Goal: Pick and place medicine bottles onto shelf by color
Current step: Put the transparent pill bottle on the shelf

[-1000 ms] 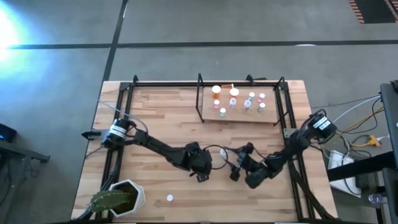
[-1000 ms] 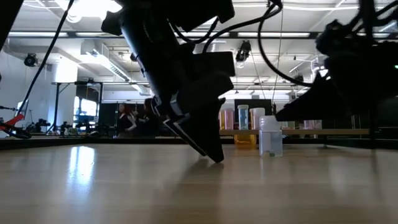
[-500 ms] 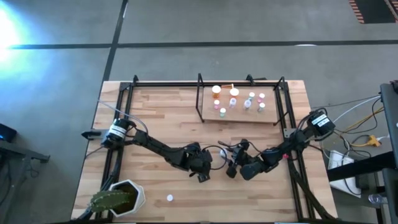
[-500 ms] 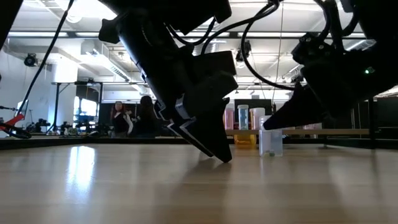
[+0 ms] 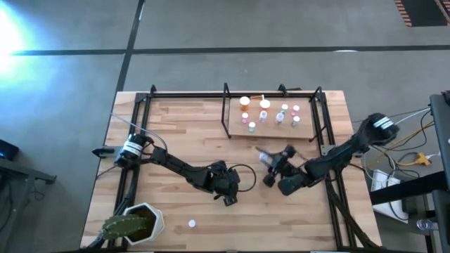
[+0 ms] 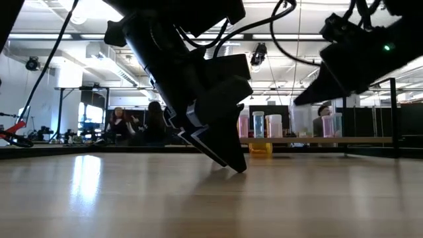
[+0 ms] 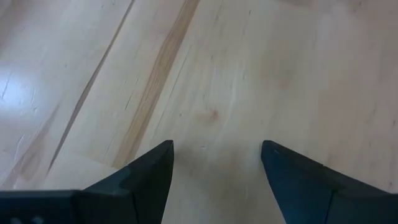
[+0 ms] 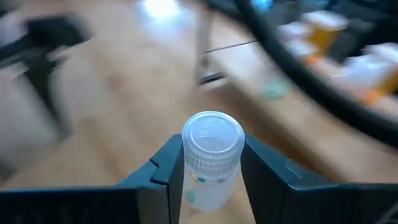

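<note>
One clear bottle (image 8: 210, 158), standing on the surface a second ago, now rides clamped in the right pincer (image 5: 268, 167) toward the shelf (image 5: 271, 131); left pincer (image 7: 214, 171) waits wide.

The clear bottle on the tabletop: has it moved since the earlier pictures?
Yes. The right gripper holds the clear bottle in its jaws, lifted off the wooden tabletop and nearer the shelf.

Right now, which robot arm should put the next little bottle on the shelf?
The right one. Its end effector already grips a small clear bottle with a clear cap, near the light-wood shelf with black rods. The left end effector is open and empty, farther away.
</note>
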